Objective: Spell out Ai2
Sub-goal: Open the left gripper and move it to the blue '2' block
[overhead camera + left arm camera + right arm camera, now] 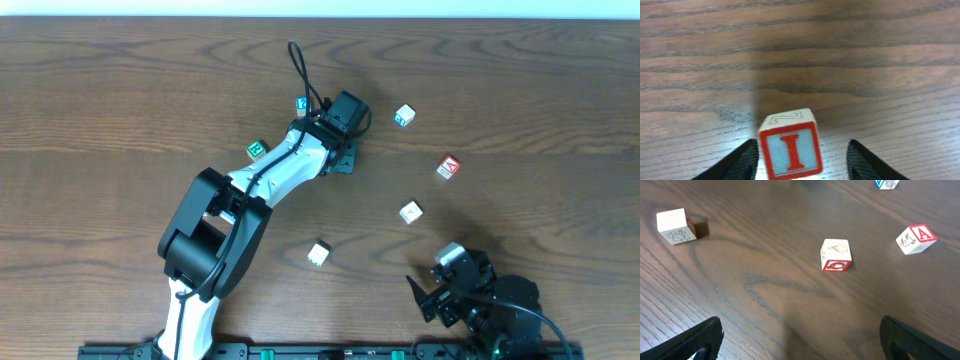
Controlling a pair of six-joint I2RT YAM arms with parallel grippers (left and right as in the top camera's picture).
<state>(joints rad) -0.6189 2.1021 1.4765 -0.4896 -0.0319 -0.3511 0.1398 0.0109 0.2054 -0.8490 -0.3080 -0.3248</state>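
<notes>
Wood-grain table (100,80), dark brown, fills every view. Largest on it is the left arm (275,170), white and black, stretched diagonally from the near edge to mid-table. The right arm (490,305) sits folded low at the near right corner.

On the left gripper (348,112) the jaws stand parted. The I block (790,150) sits between the fingers (742,159), its red I on blue facing the wrist camera. It is close against one finger with a gap to the other, so it is not clamped.

The right gripper (800,325) is spread wide with nothing between its fingers.

The A block (916,239) lies loose right of centre, well apart from both grippers.

Other loose blocks:
- red-framed block (836,255), near the A block
- pale block (675,226)
- blue block (403,116)
- green block (257,150)
</notes>
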